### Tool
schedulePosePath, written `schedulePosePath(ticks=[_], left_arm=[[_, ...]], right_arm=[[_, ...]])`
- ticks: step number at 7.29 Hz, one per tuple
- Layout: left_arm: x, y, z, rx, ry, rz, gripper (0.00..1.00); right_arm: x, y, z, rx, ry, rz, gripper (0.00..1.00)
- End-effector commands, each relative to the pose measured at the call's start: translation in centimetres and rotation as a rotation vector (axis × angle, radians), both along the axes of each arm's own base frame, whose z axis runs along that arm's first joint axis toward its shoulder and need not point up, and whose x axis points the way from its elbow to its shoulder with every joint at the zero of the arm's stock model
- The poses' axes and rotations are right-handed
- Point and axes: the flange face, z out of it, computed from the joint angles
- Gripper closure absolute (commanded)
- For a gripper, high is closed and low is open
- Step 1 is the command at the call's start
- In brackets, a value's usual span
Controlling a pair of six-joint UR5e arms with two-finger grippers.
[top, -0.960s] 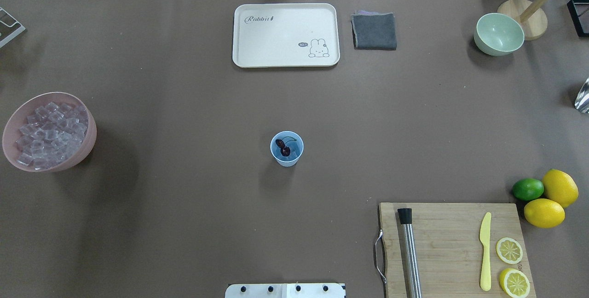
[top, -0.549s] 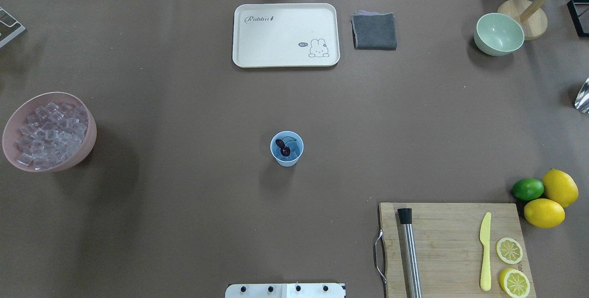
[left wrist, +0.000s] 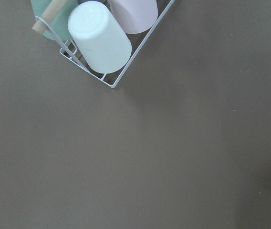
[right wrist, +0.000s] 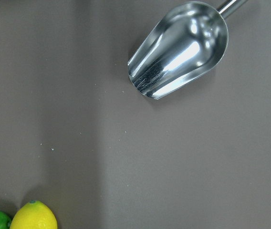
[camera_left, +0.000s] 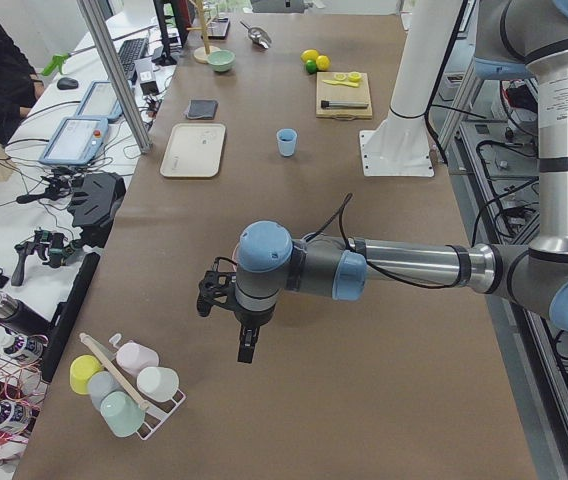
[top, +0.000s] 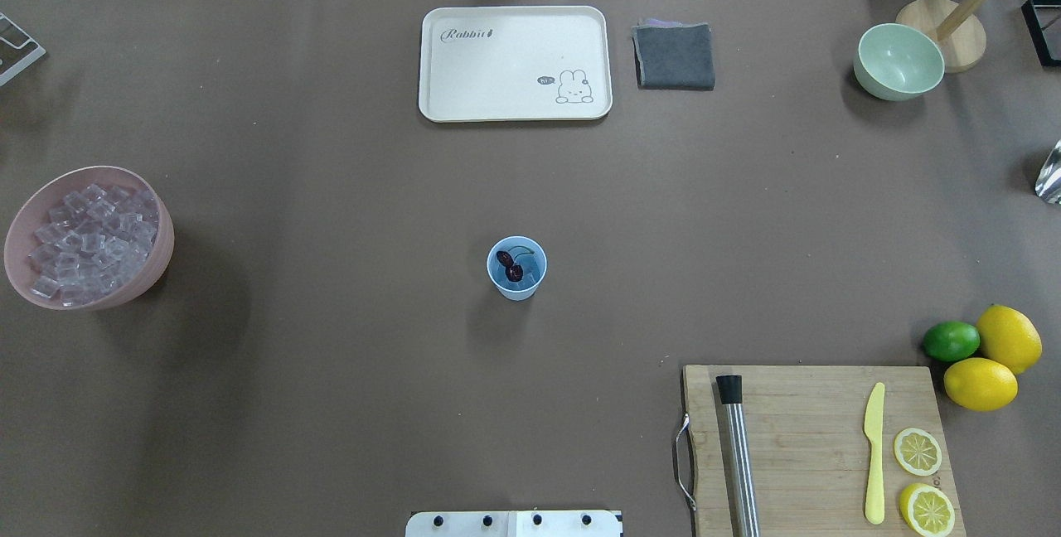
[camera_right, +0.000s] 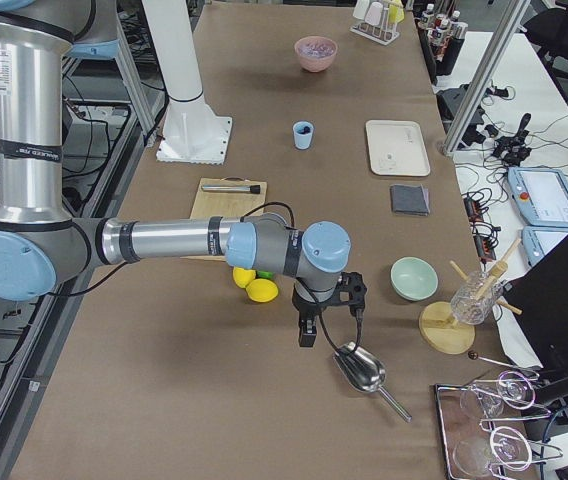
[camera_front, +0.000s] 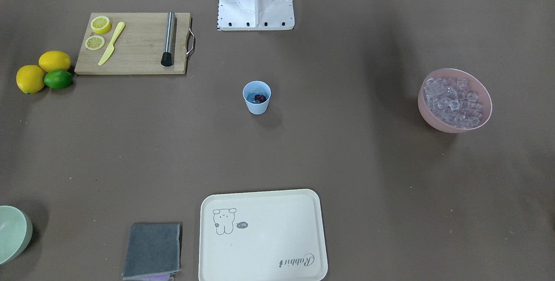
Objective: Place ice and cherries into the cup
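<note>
Overhead view, clock read from the cup (top: 516,268), 12 o'clock at the far edge of the table (top: 331,189).

- Cup stands upright mid-table, nothing touching it. The cherries (top: 510,266) lie inside it, dark pair with the green stem curving over them. Something pale sits under them; I cannot tell whether it is ice.
- Ice (top: 87,243) is heaped in the pink bowl (top: 162,222) at 9 o'clock, well apart from the cup.
- 12 o'clock: cream tray (top: 514,65) with a rabbit print, a folded grey cloth (top: 674,56) just beside it toward 1 o'clock.
- 2 o'clock: pale green bowl (top: 898,61).
- 4 to 5 o'clock: wooden cutting board (top: 804,437) carrying a steel muddler (top: 736,454), a yellow knife (top: 874,454) and two lemon slices (top: 918,451). Off its far corner, a lime (top: 951,341) touches two lemons (top: 1008,338).

My left gripper (camera_left: 247,345) hangs over bare table near the end with the wire rack (left wrist: 111,83) of upturned cups, well away from the cup. It shows only in the side view, so I cannot tell whether its fingers are spread or together.

My right gripper (camera_right: 307,333) hangs at the opposite end, high over the table, beside the metal scoop (right wrist: 181,50) lying on it, with the lemons near. Side view only again — finger spacing unreadable.
</note>
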Motion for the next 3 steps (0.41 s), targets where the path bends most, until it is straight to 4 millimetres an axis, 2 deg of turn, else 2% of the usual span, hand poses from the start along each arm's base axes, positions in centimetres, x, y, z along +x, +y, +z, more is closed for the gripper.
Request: schedulePosePath(ticks=[1, 3], left_arm=[[-0.02, 0.41, 0.20, -0.005, 0.000, -0.001, 0.02], [-0.01, 0.54, 0.25, -0.005, 0.000, -0.001, 0.02]], right_arm=[[0.00, 0.02, -0.09, 0.002, 0.000, 0.000, 0.00], [0.00, 0.03, -0.02, 0.000, 0.000, 0.000, 0.00]])
